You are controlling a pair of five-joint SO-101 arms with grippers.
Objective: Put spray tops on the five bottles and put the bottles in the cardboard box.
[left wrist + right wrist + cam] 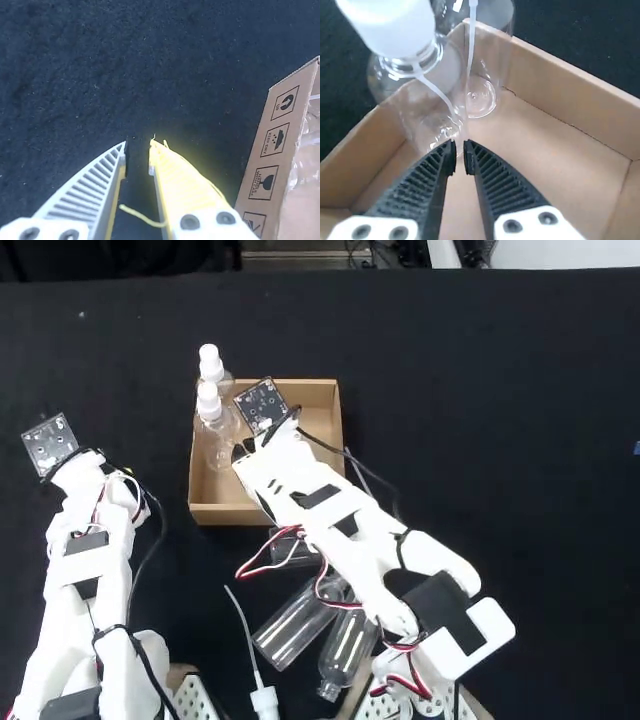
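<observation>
Right gripper (459,150) fingers are nearly pinched together, just a sliver of gap and nothing in them. It's hanging low over the bare floor of the cardboard box (560,100). Two capped bottles (211,410) stand tucked into the box's 10 o'clock corner, and the rest of the floor is open. Left gripper (138,147) is parted a little, empty, over the black table (100,60) off the box's 9 o'clock side with room around it. Clear bottles (295,615) lie on their sides at 6 o'clock from the box, with a loose spray top (262,700) just beside them.
</observation>
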